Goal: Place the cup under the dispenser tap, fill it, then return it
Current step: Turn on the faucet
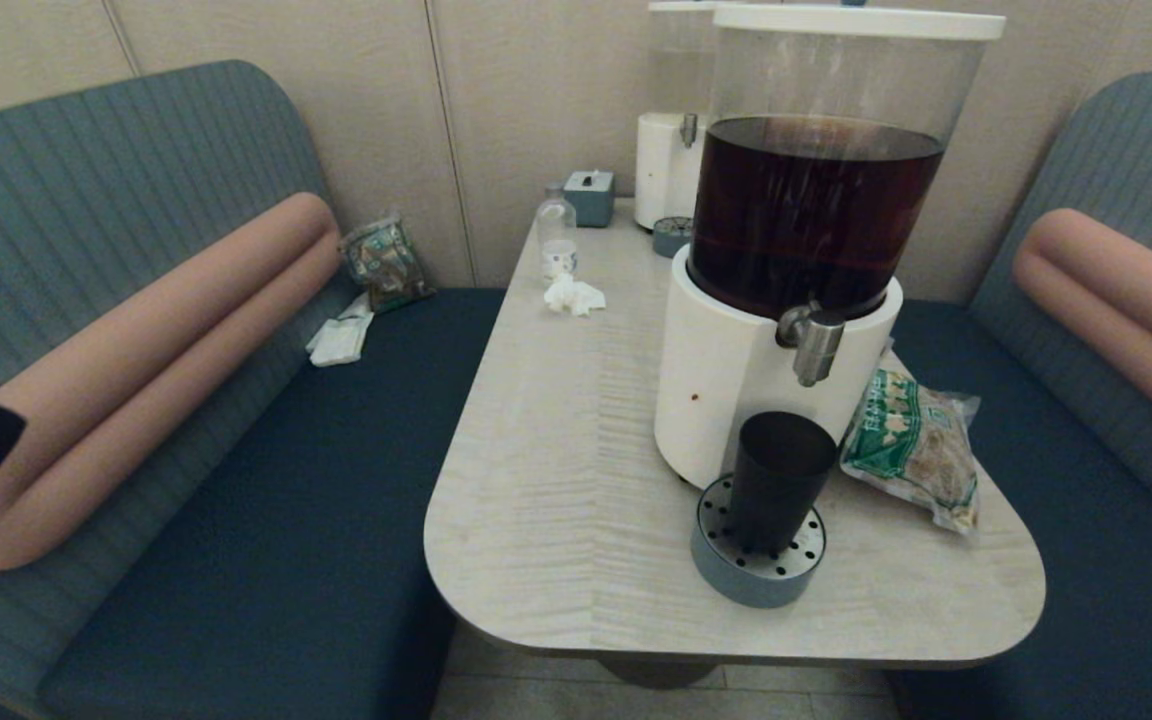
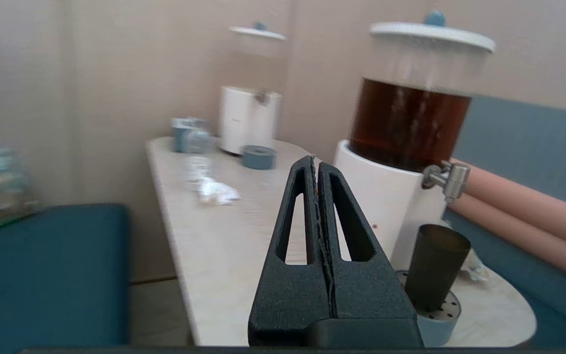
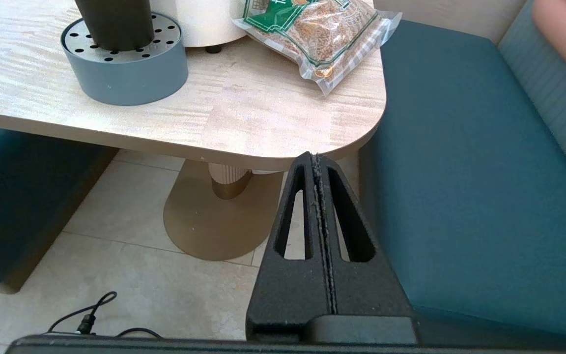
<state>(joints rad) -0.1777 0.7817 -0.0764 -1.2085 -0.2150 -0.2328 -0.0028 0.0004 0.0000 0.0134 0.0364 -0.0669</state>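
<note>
The dark tapered cup (image 1: 779,480) stands upright on the round grey drip tray (image 1: 756,585), just below the brushed-silver tap (image 1: 816,345) of the big dispenser (image 1: 726,390) with dark brown liquid. No gripper touches it. My left gripper (image 2: 314,160) is shut and empty. It hangs off the table's left side, higher than the tabletop, with the cup (image 2: 435,268) and tap (image 2: 452,179) ahead of it. My right gripper (image 3: 315,156) is shut and empty, low beside the table's near right corner, below the cup (image 3: 116,22) and tray (image 3: 126,73).
A green snack bag (image 1: 916,445) lies right of the dispenser. At the far end of the table (image 1: 556,480) stand a smaller pale dispenser (image 1: 671,170), a clear bottle (image 1: 557,240), a crumpled tissue (image 1: 574,295) and a tissue box (image 1: 590,196). Blue benches flank both sides.
</note>
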